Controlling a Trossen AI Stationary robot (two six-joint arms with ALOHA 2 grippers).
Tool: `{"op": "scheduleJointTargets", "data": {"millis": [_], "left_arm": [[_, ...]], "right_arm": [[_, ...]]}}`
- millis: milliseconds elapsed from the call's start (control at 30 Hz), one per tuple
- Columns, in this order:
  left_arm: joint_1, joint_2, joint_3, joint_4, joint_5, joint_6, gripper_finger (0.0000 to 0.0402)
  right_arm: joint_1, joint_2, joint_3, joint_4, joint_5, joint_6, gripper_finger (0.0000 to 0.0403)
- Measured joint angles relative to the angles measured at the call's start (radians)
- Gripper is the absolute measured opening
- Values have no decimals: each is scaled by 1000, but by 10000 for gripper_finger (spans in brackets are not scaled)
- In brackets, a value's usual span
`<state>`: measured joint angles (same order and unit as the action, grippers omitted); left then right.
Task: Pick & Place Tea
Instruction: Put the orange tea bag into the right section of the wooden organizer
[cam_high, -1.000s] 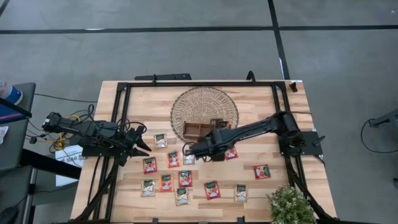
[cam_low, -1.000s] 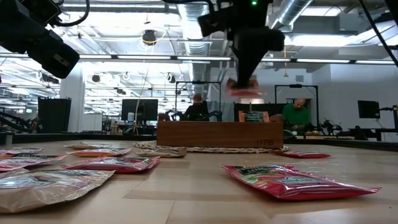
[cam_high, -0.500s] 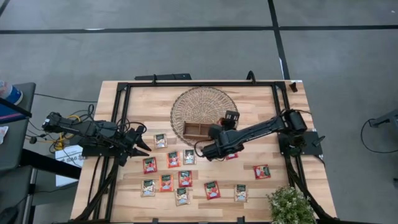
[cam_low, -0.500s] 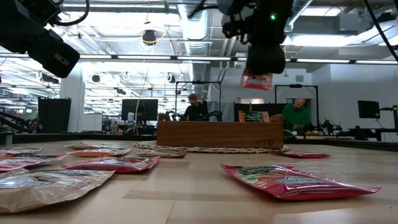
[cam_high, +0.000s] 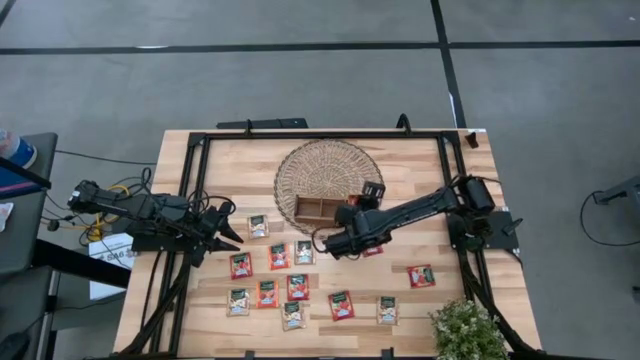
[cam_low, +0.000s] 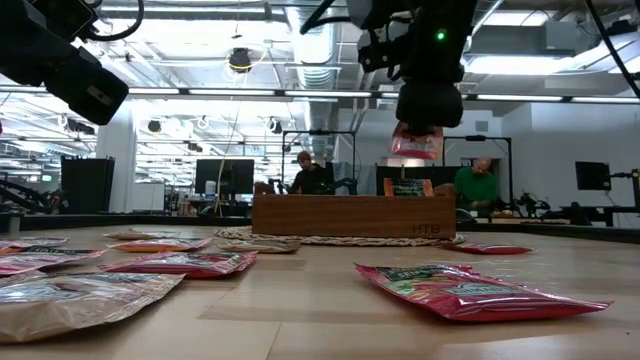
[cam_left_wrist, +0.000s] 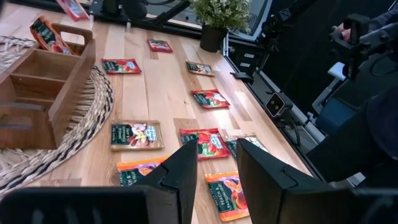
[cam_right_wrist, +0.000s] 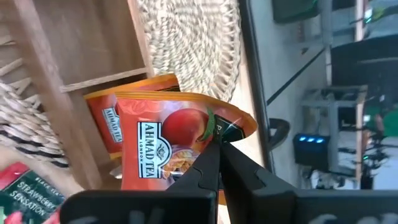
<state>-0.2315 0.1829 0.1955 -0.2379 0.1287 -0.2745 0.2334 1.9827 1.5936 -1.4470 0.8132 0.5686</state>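
The right gripper (cam_right_wrist: 217, 146) is pinched on one orange sachet (cam_right_wrist: 168, 146), holding it by an edge in the air just short of the tray (cam_high: 318, 208). In the low view that sachet (cam_low: 416, 142) hangs below the gripper (cam_low: 428, 100), above the tray's (cam_low: 350, 215) right end. One more orange sachet already stands in the tray's end compartment (cam_right_wrist: 102, 118) (its top shows over the wall in the low view).

The tray has three compartments and sits on one round woven mat (cam_high: 330, 165) on the table (cam_high: 420, 160).

The left gripper (cam_high: 228, 232) waits at the table's left side, near the sachet rows; in its own view the two fingers (cam_left_wrist: 186, 168) stand a narrow gap apart with nothing between them.

From above, twelve sachets can be counted lying flat on the table: seven red-toned and five cream. One cream sachet (cam_high: 258, 225) lies just beside the left gripper, one red sachet (cam_high: 421, 275) lies apart towards the right, and one red one is partly hidden under the right arm. One potted plant (cam_high: 465, 330) stands at the near right corner.
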Motion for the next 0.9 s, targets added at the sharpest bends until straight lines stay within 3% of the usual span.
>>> {"op": "scheduleJointTargets", "data": {"millis": [333, 900], "left_arm": [[0, 0, 0, 0, 0, 0, 103], [0, 0, 0, 0, 0, 38, 103]], "right_arm": [[-42, 0, -13, 76, -16, -98, 1], [-32, 1, -81, 145, -22, -123, 0]]}}
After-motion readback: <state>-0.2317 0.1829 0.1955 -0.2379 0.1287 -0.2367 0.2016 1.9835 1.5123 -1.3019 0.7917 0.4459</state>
